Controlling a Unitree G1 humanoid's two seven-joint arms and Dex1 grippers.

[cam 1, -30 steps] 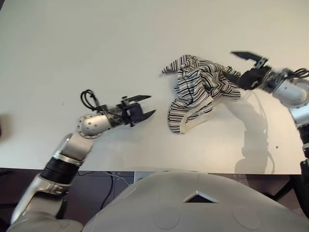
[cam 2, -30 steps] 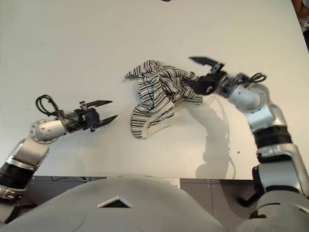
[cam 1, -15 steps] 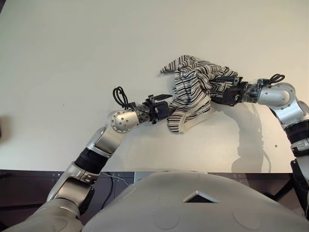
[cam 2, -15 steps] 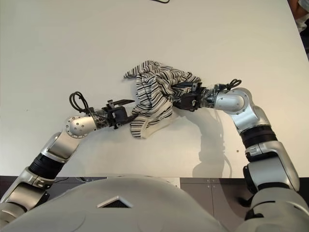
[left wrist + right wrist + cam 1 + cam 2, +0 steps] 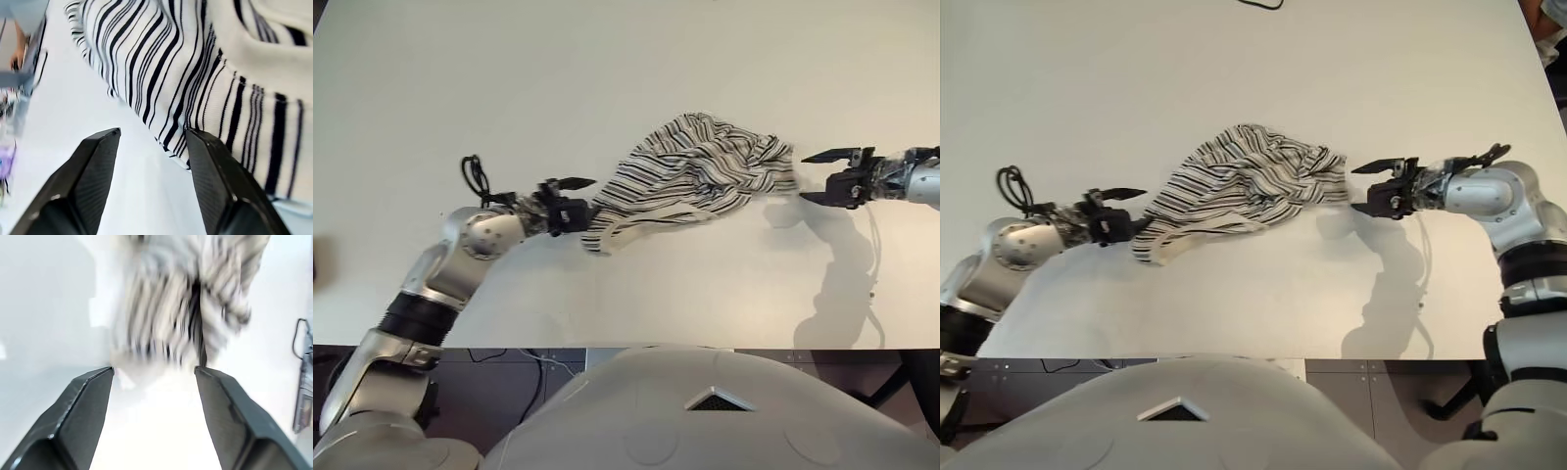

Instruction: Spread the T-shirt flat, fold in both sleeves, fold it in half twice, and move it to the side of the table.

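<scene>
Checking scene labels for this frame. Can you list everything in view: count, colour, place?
T-shirt: 1, black and white stripes, bunched and drawn out sideways near the middle of the table, not yet flat.
table: 1, white, under the whole scene.
cable: 1, black, at the table's far edge; only a short loop of it is in view.
left gripper: 1, black fingers on a silver arm, open, at the T-shirt's left end with the cloth at its fingertips.
right gripper: 1, black fingers on a silver arm, open, just right of the T-shirt and apart from it.
</scene>
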